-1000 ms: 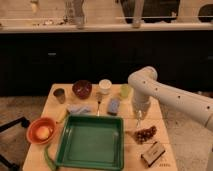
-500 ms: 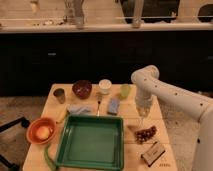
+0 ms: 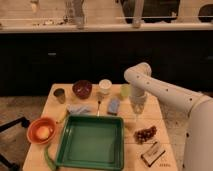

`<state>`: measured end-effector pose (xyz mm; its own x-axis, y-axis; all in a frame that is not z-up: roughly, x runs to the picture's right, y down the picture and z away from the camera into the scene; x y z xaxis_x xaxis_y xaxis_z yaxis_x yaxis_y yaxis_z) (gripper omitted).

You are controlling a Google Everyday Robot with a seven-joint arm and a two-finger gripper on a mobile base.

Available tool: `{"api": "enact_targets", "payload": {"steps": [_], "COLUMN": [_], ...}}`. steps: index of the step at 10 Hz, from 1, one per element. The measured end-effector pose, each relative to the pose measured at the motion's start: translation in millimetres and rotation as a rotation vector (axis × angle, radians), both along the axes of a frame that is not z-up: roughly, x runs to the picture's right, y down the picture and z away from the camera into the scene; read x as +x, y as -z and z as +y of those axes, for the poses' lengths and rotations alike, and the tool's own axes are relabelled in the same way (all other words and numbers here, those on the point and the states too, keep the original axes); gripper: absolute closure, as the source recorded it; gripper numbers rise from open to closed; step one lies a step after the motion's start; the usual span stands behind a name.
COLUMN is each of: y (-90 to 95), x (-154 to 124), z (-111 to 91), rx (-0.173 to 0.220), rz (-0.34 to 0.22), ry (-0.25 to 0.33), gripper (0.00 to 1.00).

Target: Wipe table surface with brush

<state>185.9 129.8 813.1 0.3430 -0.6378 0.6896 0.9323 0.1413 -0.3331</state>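
Observation:
My gripper [image 3: 136, 111] hangs from the white arm over the right middle of the light wooden table surface [image 3: 156, 120]. It is shut on the brush [image 3: 136, 119], a slim pale stick that points straight down from it. The brush's tip is at or just above the planks, right of the blue sponge [image 3: 114, 106] and above a dark clump [image 3: 145, 134]. The brush's dark handle end is hidden in the gripper.
A green tray [image 3: 64, 150] fills the table's front middle. An orange bowl [image 3: 33, 135] is at front left. At the back are a dark bowl [image 3: 82, 89], white cup [image 3: 104, 86], grey can [image 3: 59, 95] and green cup [image 3: 125, 91]. A small utensil [image 3: 98, 105] also lies there, and a wrapped bar [image 3: 152, 154] lies at front right.
The gripper with the brush has shifted slightly left and toward the back of the table. Nothing else on the table has moved.

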Motion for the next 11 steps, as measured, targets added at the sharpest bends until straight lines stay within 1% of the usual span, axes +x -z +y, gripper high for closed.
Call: {"api": "enact_targets", "payload": {"steps": [4,5,6,8,11], "y": [27.7,32.2,34.2,27.1,13.1], "x": [-0.8,3.2,14.3,33.6,40.2], "z": [11.6,16.7,21.1,22.5,18.1], "rx": [0.024,0.025,0.024,0.016,-0.002], "rz": [-0.034,-0.035,-0.027,0.001,0.037], "ry": [0.027,0.026,0.014,-0.013,-0.032], "gripper": [1.00,1.00,1.00,1.00,1.00]}}
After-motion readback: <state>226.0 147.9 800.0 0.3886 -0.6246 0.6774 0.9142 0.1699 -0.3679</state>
